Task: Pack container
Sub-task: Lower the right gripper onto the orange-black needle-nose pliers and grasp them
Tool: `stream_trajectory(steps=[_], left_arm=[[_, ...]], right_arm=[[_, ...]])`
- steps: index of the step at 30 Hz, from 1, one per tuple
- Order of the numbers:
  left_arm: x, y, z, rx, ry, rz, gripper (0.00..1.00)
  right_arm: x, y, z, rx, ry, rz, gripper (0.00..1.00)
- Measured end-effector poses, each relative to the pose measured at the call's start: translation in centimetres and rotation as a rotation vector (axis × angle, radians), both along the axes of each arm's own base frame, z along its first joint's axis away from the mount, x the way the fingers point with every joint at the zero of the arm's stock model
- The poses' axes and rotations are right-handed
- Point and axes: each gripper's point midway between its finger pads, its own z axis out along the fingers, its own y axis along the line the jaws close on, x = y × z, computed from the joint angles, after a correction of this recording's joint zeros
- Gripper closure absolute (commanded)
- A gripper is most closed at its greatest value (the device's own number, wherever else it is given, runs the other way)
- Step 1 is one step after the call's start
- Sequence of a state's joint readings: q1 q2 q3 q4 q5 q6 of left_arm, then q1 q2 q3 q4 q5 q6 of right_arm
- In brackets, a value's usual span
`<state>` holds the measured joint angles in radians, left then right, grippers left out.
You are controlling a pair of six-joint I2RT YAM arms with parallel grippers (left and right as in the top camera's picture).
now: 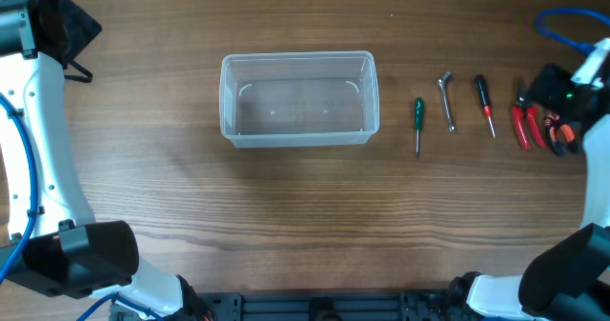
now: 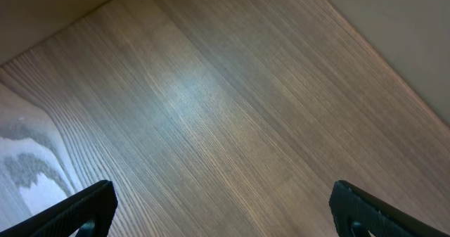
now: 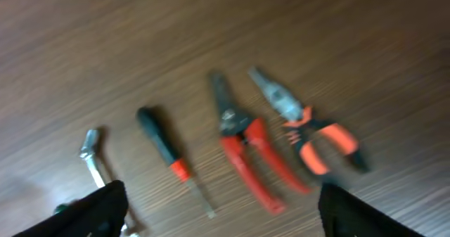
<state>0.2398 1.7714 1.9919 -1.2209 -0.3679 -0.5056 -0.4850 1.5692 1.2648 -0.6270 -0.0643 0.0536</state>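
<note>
The clear plastic container (image 1: 297, 58) stands empty at the table's middle. To its right lie a green screwdriver (image 1: 417, 119), a bent metal wrench (image 1: 446, 100), a black-and-red screwdriver (image 1: 485, 104), red pliers (image 1: 522, 128) and orange-black pliers (image 1: 559, 133). My right gripper (image 1: 556, 100) hovers open over the two pliers. Its blurred wrist view shows its open fingers (image 3: 225, 223) with nothing between them, above the wrench (image 3: 91, 152), screwdriver (image 3: 165, 149), red pliers (image 3: 242, 149) and orange pliers (image 3: 313, 135). My left gripper (image 2: 225, 216) is open over bare wood at the far left (image 1: 69, 26).
The left wrist view shows the table's far edge (image 2: 380, 54) and bare wood. A blue cable (image 1: 562, 24) loops at the back right. The arm bases stand at the front left (image 1: 86, 259) and front right (image 1: 572, 273).
</note>
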Motion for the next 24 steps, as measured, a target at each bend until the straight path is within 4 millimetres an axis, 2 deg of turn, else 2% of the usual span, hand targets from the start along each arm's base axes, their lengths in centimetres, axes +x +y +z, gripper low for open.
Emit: stream_trajectory(steps=[6,8,10,12,17,18,19,21,24], left_arm=[[0.0,0.0,0.0,0.0,0.0,0.0,0.0],[0.0,0.0,0.0,0.0,0.0,0.0,0.0],[0.0,0.0,0.0,0.0,0.0,0.0,0.0],[0.0,0.0,0.0,0.0,0.0,0.0,0.0],[0.0,0.0,0.0,0.0,0.0,0.0,0.0],[0.0,0.0,0.0,0.0,0.0,0.0,0.0],[0.0,0.0,0.0,0.0,0.0,0.0,0.0],[0.0,0.0,0.0,0.0,0.0,0.0,0.0],[0.0,0.0,0.0,0.0,0.0,0.0,0.0]], right_arm=[[1.4,-3.4,4.1,-0.257,-0.032,0.059,0.0],[1.4,-4.1,4.4,-0.306,-0.021,0.071,0.0],[1.3,-4.8,3.6,-0.322,0.015,0.078,0.0],[0.9,-5.1,1.8,-0.303,0.073,0.089,0.01],[-1.5,-4.7,-5.3,-0.142,0.281,0.121,0.01],[-2.7,-4.3,-7.5,-0.074,0.345,0.122,0.01],[-3.2,-4.3,-8.6,-0.041,0.375,0.118,0.01],[-4.3,-4.1,-10.3,0.022,0.435,0.111,0.01],[-4.5,-4.2,-11.2,0.079,0.489,0.101,0.0]])
